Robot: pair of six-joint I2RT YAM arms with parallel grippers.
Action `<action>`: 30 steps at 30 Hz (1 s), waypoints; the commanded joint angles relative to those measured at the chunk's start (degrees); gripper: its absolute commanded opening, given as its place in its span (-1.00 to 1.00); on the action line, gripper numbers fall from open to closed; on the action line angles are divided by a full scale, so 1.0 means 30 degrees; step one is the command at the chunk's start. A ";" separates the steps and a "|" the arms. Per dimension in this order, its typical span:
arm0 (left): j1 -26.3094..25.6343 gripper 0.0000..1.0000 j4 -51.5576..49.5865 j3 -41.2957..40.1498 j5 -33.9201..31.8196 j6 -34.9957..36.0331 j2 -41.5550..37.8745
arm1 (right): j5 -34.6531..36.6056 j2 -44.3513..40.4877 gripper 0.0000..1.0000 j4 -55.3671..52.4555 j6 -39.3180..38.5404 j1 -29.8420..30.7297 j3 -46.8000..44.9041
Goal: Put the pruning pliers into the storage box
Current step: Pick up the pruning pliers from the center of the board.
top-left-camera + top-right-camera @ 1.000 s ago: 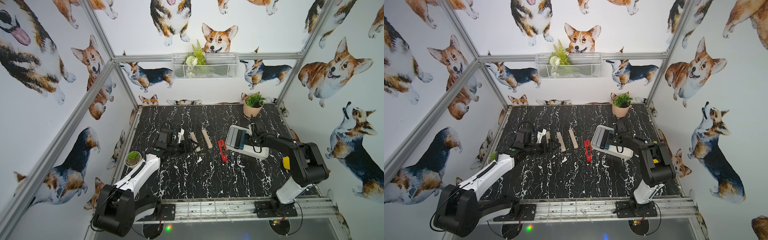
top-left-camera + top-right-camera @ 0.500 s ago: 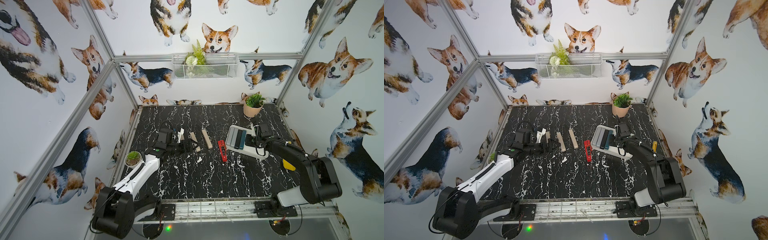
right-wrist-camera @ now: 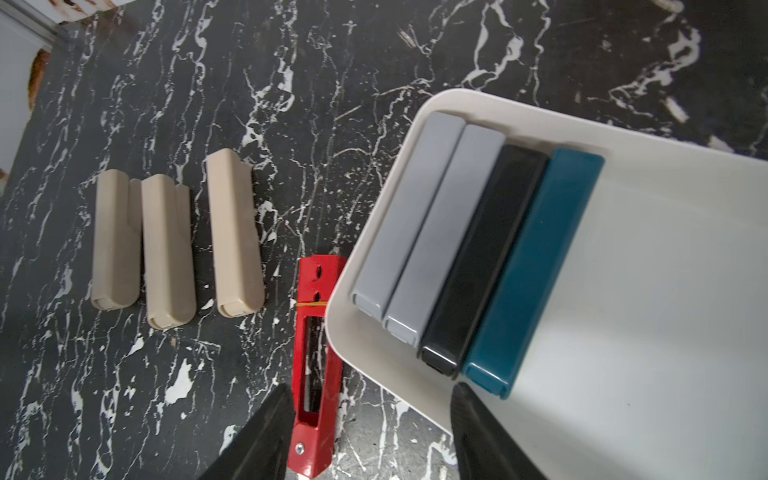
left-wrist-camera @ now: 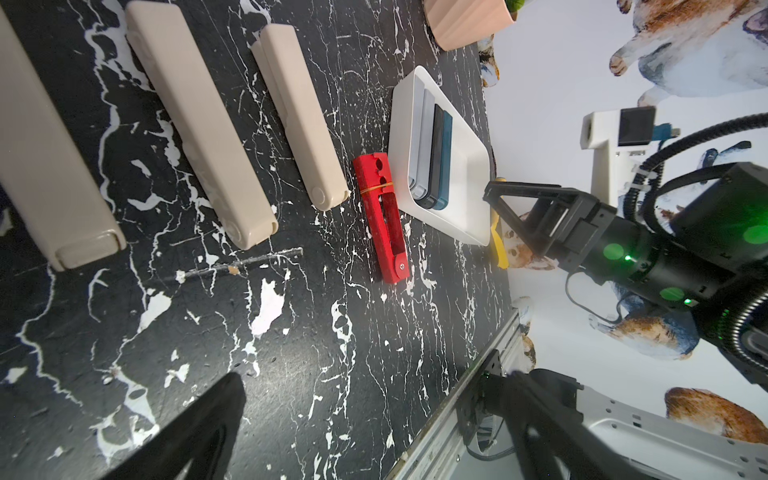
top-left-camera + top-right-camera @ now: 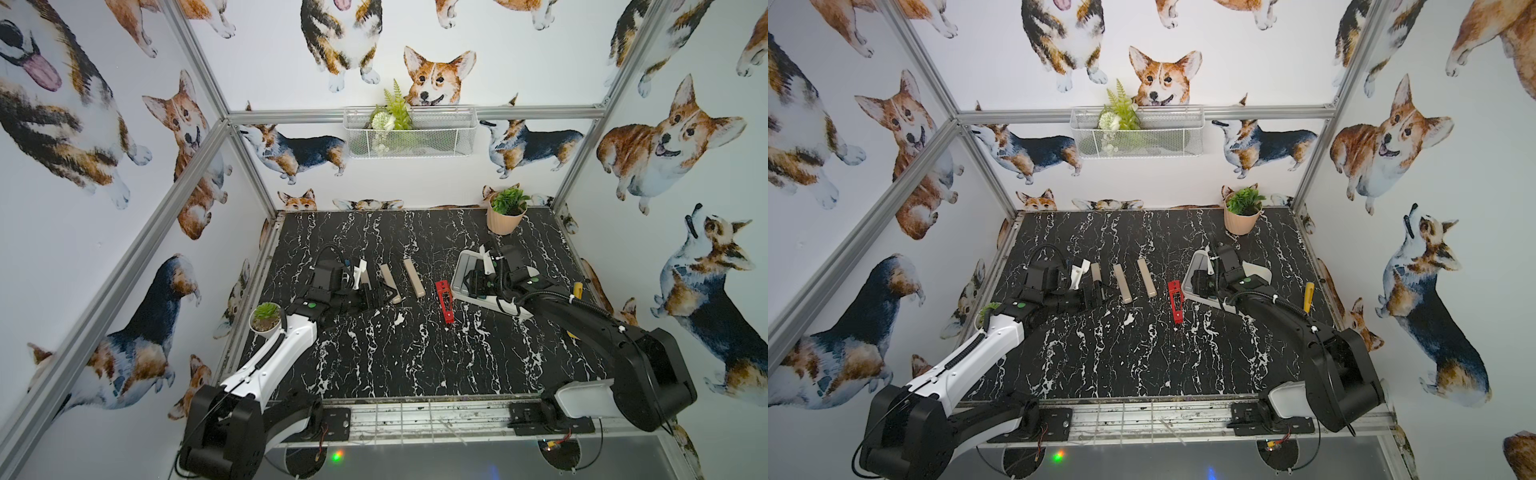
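the right gripper (image 3: 372,399) is seen with jaws spread, nothing held, over a corner of the storage box (image 3: 665,270), where the teal pliers (image 3: 536,270) and three others are stowed. The red pliers (image 3: 332,365) is found on the table (image 3: 187,395) just beside that box, long axis at an angle to its edge, nearer this arm. For the left gripper (image 5: 371,293), the grip can't be told.

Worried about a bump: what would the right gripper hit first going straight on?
The right gripper would likely meet the storage box rim first, near the end of the black pliers; depth is unclear.
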 commanded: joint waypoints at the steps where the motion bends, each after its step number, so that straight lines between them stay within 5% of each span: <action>1: 0.0059 1.00 -0.0284 -0.0187 -0.0034 0.0353 -0.0186 | 0.0177 0.0421 0.25 0.0004 0.0201 0.0781 0.0626; 30: 0.2503 1.00 -0.0429 -0.0964 0.0941 0.0367 -0.0825 | 0.0150 0.7633 0.36 -0.0110 -0.1316 0.4064 0.6050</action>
